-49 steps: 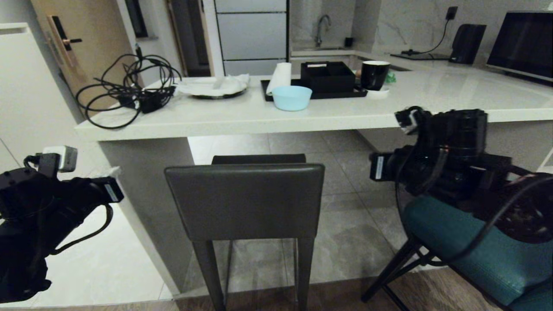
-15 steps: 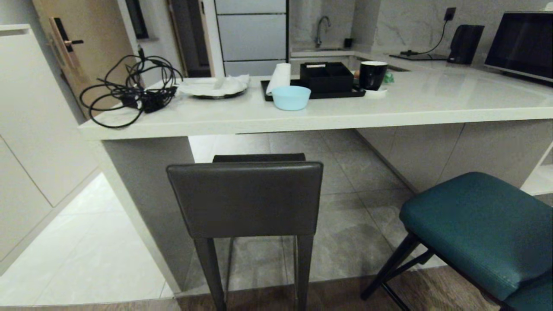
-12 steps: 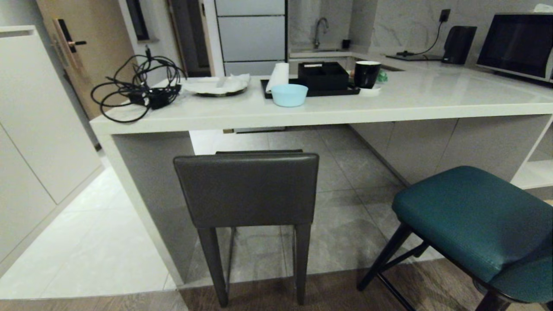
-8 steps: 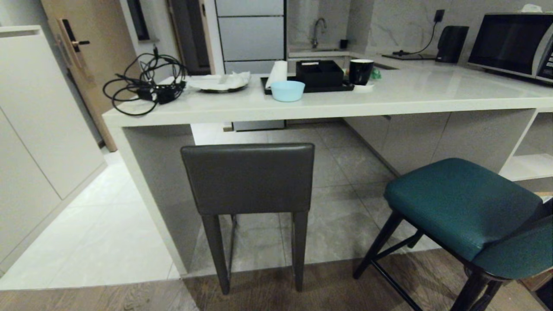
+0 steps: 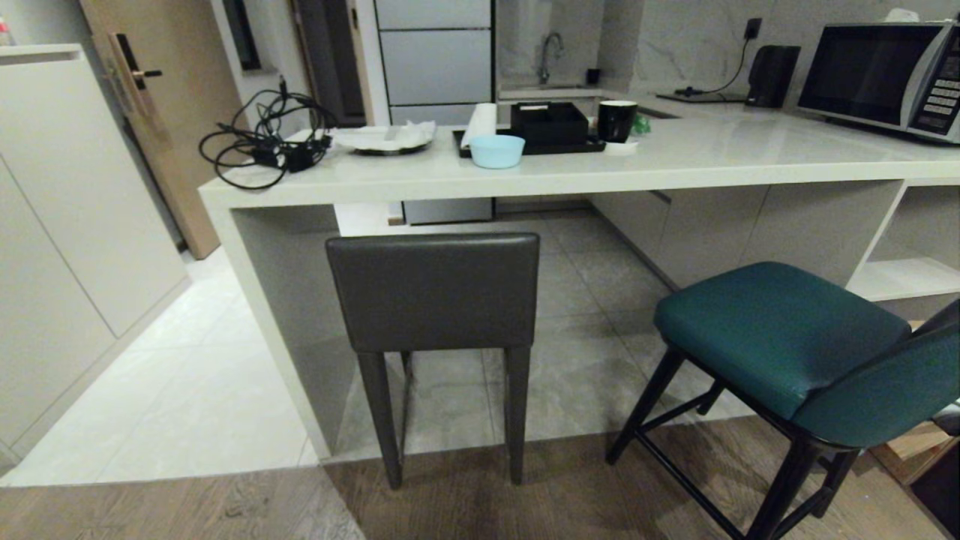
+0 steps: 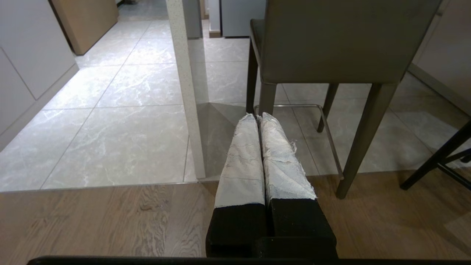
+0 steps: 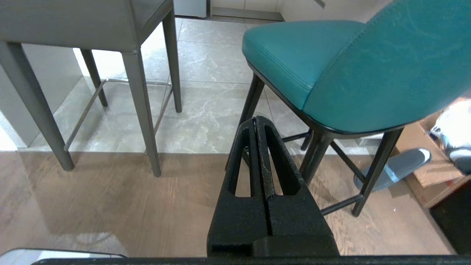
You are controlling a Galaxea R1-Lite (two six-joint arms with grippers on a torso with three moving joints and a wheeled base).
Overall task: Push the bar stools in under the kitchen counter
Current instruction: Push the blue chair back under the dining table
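Observation:
The dark grey bar stool (image 5: 433, 292) stands with its back toward me, just in front of the kitchen counter (image 5: 675, 169), beside the counter's side panel. The teal bar stool (image 5: 780, 337) stands to the right, farther out on the wood floor and turned at an angle. Neither arm shows in the head view. My left gripper (image 6: 256, 117) is shut and empty, low over the floor, short of the grey stool (image 6: 331, 40). My right gripper (image 7: 255, 119) is shut and empty, below and behind the teal stool (image 7: 349, 62).
On the counter lie a tangle of black cables (image 5: 262, 142), a blue bowl (image 5: 496, 151), a black mug (image 5: 616, 121) and a microwave (image 5: 877, 79). White cabinets (image 5: 67, 225) line the left. A cardboard box (image 7: 434, 165) and a slipper (image 7: 393, 167) lie behind the teal stool.
Both arms have dropped out of the head view. The whole scene has since shrunk and slid upward as the camera drew back; the stools keep their places by the counter.

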